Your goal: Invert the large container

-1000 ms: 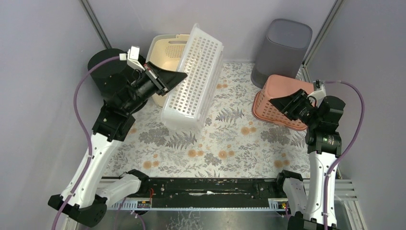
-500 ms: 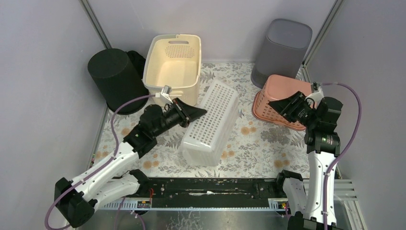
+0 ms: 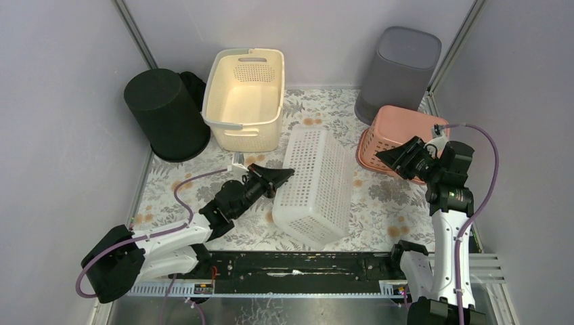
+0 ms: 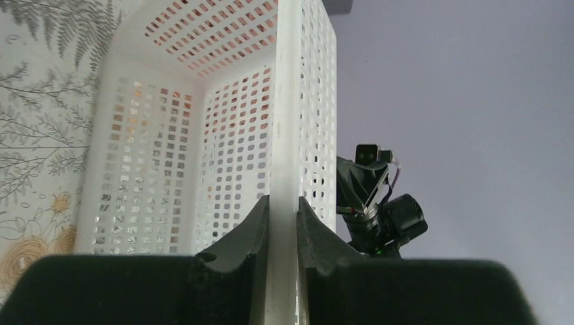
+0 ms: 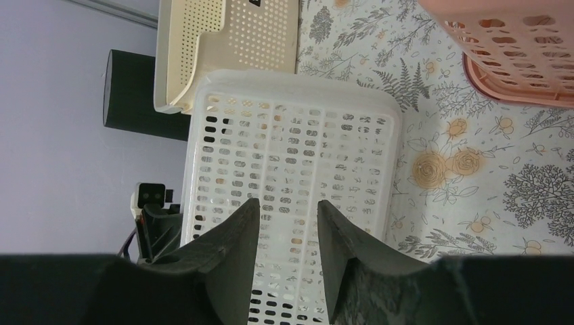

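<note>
L end effector (image 4: 282, 204) pinches white basket (image 3: 315, 183) rim; R end effector (image 5: 288, 204) half-open.

No text, label, brand, number or sign can be read in any of the views.

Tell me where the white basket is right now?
In the top view, the white basket lies in front of the cream basket and left of the pink basket, its rim pinched by the left end effector.
</note>
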`<control>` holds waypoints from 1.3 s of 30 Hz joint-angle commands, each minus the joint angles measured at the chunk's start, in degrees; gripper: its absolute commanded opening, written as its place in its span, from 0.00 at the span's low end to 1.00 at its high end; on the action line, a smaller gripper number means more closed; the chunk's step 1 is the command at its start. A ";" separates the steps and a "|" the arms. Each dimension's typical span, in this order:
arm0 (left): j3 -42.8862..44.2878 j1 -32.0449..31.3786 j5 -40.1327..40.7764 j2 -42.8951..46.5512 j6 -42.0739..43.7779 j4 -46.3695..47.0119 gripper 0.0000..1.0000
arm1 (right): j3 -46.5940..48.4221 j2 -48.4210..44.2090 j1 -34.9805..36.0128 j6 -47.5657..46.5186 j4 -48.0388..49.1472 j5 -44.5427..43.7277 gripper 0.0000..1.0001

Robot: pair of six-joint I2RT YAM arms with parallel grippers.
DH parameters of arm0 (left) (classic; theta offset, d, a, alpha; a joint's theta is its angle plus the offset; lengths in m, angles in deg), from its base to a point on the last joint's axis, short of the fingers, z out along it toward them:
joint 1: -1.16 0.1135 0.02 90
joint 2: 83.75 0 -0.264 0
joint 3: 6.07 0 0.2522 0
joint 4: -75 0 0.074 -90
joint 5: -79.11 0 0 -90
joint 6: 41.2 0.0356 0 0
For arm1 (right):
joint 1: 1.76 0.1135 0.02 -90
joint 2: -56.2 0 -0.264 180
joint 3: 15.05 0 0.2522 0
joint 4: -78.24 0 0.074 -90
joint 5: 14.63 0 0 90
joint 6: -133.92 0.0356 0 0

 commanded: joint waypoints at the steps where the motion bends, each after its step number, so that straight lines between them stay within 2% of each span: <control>1: -2.24 -0.12 5.69 2.01 -0.90 0.91 0.02 | 0.04 0.23 0.35 -1.08 3.56 0.95 0.44; 3: -0.66 -0.13 5.74 3.76 2.50 -7.77 0.16 | -0.22 0.52 0.35 -1.33 3.63 1.19 0.44; 6: 0.84 0.70 6.42 5.88 7.91 -18.34 0.33 | -0.90 0.64 0.39 -1.45 3.90 1.27 0.44; 9: 0.41 3.92 2.84 4.88 12.20 -22.67 0.38 | -1.61 0.57 0.29 -1.06 4.54 1.60 0.44; 11: -0.65 6.44 -1.77 2.26 14.10 -21.70 0.38 | -1.83 0.65 0.32 -0.88 4.74 2.08 0.44; 15: -2.64 7.02 -6.04 -4.78 16.36 -18.72 0.38 | -2.83 0.75 0.33 -0.16 5.89 2.96 0.45; 20: -6.60 7.00 -5.84 -11.03 15.92 -10.70 0.32 | -4.58 0.49 0.30 -0.17 6.29 3.36 0.45; 25: -6.46 7.01 -5.63 -17.29 16.41 -6.57 0.28 | -7.51 -0.13 0.37 -1.76 5.37 3.26 0.45; 29: -6.04 6.80 -8.32 -17.41 17.47 -6.12 0.27 | -9.86 -0.91 0.76 -4.51 1.95 2.51 0.44; 31: -4.11 6.15 -10.52 -15.17 19.82 -10.37 0.31 | -10.72 -1.58 1.30 -6.38 -0.75 1.44 0.44; 35: 1.66 0.82 -7.57 -7.28 26.72 -28.23 0.49 | -13.95 -3.70 3.43 -7.14 -2.73 -0.38 0.44; 37: 2.79 -2.01 -5.05 -2.60 28.42 -35.61 0.63 | -15.36 -5.02 5.52 -7.22 -3.80 -2.07 0.45; 38: 3.01 -3.11 -4.18 -0.08 28.73 -38.78 0.66 | -16.19 -5.79 6.72 -6.84 -3.91 -2.53 0.46; 39: 3.06 -4.39 -3.37 2.38 28.98 -41.29 0.78 | -16.63 -6.54 8.16 -5.98 -4.01 -3.06 0.46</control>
